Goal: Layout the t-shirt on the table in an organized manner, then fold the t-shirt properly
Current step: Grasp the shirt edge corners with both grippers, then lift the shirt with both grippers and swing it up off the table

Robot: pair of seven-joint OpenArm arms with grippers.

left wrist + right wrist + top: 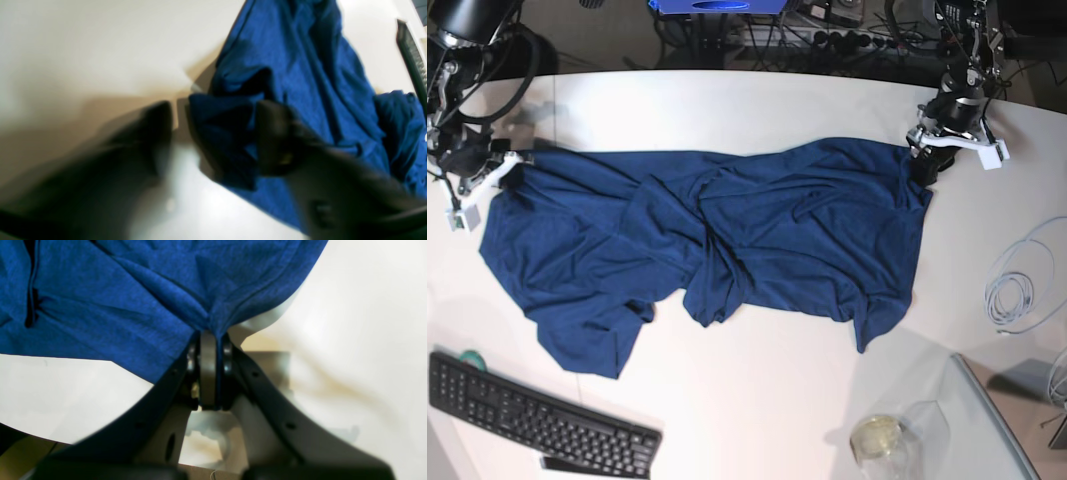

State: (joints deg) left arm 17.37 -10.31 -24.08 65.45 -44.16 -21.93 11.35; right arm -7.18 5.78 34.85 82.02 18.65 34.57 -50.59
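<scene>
T-shirt (727,235): navy, rumpled, stretched across white table (757,400) for layout. Right gripper (211,340) pinches one edge; left gripper (213,133) straddles the opposite corner, grip unclear through blur.

The t-shirt (727,230) spreads across the middle of the table (757,400); bare tabletop lies open along the far edge and near centre (keyboard (537,420), jar (882,440) and cable coil (1017,290) crowd the near corners and side).
</scene>
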